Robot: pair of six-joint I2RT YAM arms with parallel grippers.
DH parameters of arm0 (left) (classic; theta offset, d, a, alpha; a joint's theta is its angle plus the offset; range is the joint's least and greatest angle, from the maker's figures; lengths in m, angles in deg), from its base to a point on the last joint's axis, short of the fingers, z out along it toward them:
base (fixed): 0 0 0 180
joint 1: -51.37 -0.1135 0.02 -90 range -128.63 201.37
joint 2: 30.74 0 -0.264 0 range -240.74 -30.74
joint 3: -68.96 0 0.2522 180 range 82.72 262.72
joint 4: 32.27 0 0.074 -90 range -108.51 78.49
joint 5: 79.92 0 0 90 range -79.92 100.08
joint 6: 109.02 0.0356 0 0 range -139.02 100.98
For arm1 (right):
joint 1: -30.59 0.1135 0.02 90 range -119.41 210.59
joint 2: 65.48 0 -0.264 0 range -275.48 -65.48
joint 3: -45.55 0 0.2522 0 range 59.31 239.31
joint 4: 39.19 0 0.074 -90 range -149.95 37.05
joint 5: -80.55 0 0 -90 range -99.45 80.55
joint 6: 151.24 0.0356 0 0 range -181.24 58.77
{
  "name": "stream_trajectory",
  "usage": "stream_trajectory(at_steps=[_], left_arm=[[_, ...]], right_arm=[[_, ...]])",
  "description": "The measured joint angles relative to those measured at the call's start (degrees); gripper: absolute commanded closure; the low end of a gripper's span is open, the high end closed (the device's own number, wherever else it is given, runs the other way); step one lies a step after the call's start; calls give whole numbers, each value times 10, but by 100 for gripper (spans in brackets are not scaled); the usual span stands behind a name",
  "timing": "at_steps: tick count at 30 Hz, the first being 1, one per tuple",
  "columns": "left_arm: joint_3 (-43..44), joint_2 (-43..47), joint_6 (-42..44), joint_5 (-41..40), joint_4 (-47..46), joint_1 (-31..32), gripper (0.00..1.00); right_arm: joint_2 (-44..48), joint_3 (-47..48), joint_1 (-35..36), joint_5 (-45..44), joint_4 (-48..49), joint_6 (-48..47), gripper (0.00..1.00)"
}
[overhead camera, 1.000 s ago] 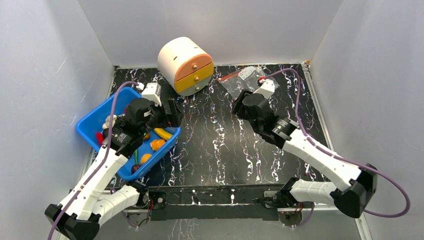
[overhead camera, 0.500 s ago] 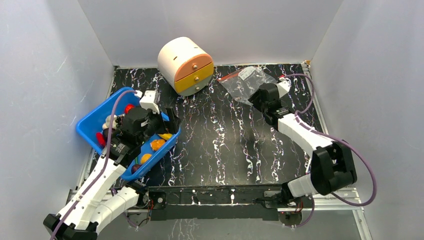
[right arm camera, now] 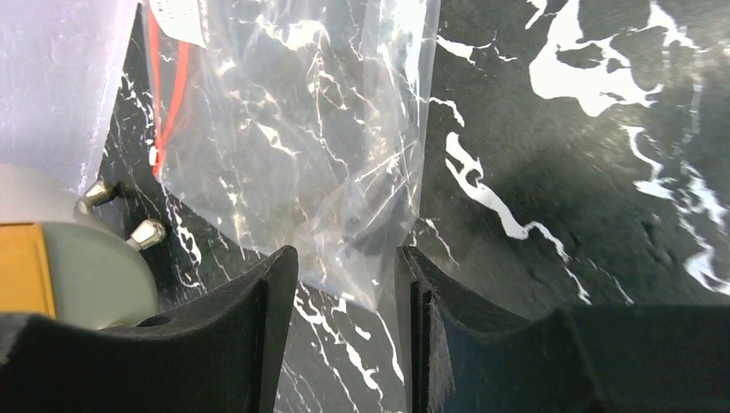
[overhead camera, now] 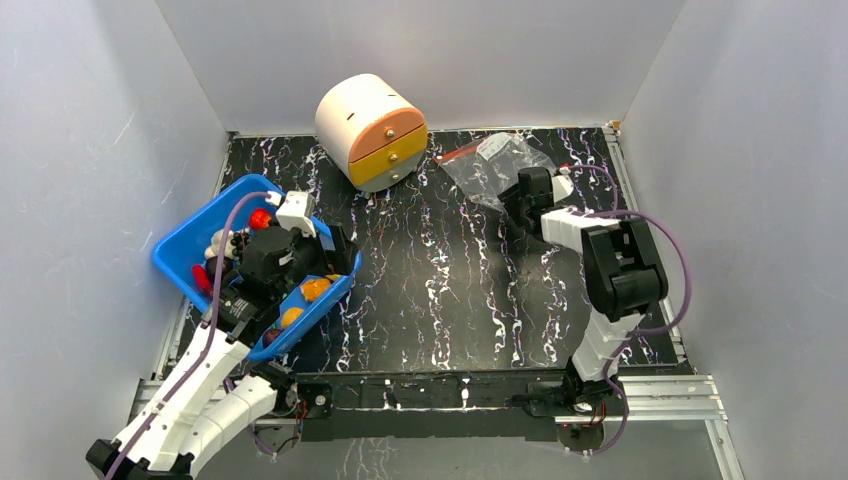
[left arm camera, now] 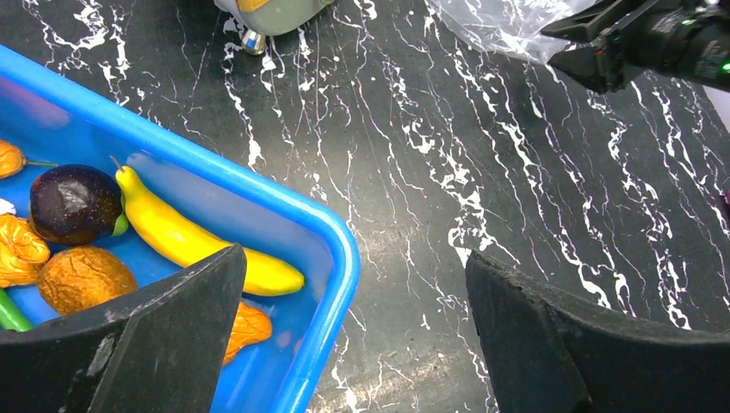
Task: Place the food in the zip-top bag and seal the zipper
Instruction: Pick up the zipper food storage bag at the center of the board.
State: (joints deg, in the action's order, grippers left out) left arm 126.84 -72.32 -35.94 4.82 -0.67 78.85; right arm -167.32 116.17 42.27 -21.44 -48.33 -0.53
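The right arm (overhead camera: 620, 268) was folded back, and a corner of the zip-top bag (overhead camera: 490, 165) at 1 o'clock was straddled, unpinched, by the half-open right gripper (right arm camera: 346, 262), so the thin flat film could be missed.

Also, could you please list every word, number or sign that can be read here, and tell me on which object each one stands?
No text can be read in any view.
White label on the zip-top bag: some faint print, too blurred and cut off by the picture's edge to read.
Blue bin and drawer box: no writing visible.
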Motion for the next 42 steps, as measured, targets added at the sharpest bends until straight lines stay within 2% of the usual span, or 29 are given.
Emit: stream_trajectory(at_steps=[4,10,14,18,27,32,37,42], left_arm=[[-2,14,1,-3,-6,0,1],[-3,28,3,-3,-12,0,2],[-4,28,4,-3,-12,0,2],[-8,30,5,-3,-12,0,2],[-10,39,5,-3,-12,0,2],[-10,37,5,-4,-12,0,2],[-10,28,4,-6,-17,0,2],[2,6,2,-1,-20,0,6]], right_arm=[[-50,19,-2,16,23,26,56],[-77,22,-6,33,44,45,58],[-85,28,-9,39,49,50,73],[-87,28,-11,50,54,47,100],[-88,23,-24,122,99,-7,100],[-63,-17,-24,153,103,-47,100],[5,-48,-24,179,59,-93,100],[142,-73,-24,184,-24,-166,100]])
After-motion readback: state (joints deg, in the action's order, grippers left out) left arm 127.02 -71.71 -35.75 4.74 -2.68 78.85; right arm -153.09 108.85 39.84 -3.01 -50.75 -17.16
